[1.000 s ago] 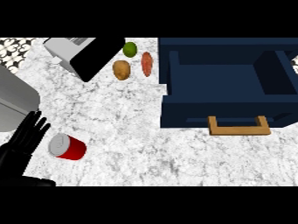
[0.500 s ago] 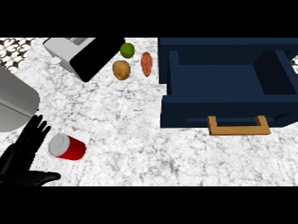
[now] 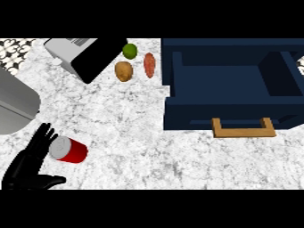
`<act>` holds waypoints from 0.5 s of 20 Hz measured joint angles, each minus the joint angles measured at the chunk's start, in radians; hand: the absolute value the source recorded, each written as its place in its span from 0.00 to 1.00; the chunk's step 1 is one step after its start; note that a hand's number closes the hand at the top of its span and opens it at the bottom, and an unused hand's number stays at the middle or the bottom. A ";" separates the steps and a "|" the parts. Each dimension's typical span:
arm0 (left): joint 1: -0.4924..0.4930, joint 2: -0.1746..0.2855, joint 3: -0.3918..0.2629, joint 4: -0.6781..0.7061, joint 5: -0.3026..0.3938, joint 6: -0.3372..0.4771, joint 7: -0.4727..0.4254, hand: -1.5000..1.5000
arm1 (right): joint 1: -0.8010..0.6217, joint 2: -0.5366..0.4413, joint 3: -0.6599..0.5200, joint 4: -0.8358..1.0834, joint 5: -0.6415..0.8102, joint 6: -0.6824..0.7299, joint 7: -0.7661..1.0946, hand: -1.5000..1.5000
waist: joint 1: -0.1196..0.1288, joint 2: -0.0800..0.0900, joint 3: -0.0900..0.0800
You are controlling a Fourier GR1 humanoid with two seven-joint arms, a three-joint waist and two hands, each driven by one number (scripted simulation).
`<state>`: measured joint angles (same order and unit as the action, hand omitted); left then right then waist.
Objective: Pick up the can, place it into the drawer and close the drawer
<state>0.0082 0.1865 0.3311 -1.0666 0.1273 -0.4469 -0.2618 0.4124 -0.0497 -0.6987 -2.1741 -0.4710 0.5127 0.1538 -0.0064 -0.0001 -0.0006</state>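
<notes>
A red can (image 3: 71, 151) with a grey lid stands upright on the marble counter (image 3: 134, 133) at the lower left. My left hand (image 3: 29, 167) comes up from the lower edge just left of it. The hand is open, its straight fingers (image 3: 43, 138) lie against the can's lid end, and its thumb points right below the can. The navy drawer (image 3: 180, 80) stands open at the upper right, with a wooden handle (image 3: 243, 129) on its front. Nothing shows inside it. My right hand is out of sight.
A grey and black appliance (image 3: 82, 54) sits at the top left. Beside it lie a green lime (image 3: 130, 50), a brown potato (image 3: 123, 71) and an orange vegetable (image 3: 149, 65). A large grey rounded body (image 3: 3, 104) fills the left edge.
My left hand has moved to the right, until its fingers reach the can's lid end. The can and the drawer have not moved.
</notes>
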 measured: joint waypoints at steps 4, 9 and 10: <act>-0.027 0.007 -0.008 0.095 -0.012 -0.016 -0.058 0.00 | -0.017 0.003 -0.012 -0.024 -0.011 -0.013 0.037 0.00 | 0.001 0.000 0.000; -0.079 0.002 -0.019 0.210 -0.028 -0.010 -0.113 0.00 | -0.010 0.015 -0.029 -0.046 -0.028 0.006 0.058 0.00 | -0.001 0.000 0.000; -0.094 -0.002 -0.021 0.224 -0.027 -0.003 -0.113 0.00 | -0.013 0.011 -0.038 -0.039 -0.036 0.011 0.059 0.00 | -0.001 0.000 0.000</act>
<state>-0.0854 0.1841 0.3097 -0.8424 0.0999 -0.4499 -0.3749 0.3999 -0.0391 -0.7366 -2.2134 -0.5074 0.5237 0.2130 -0.0073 0.0000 -0.0006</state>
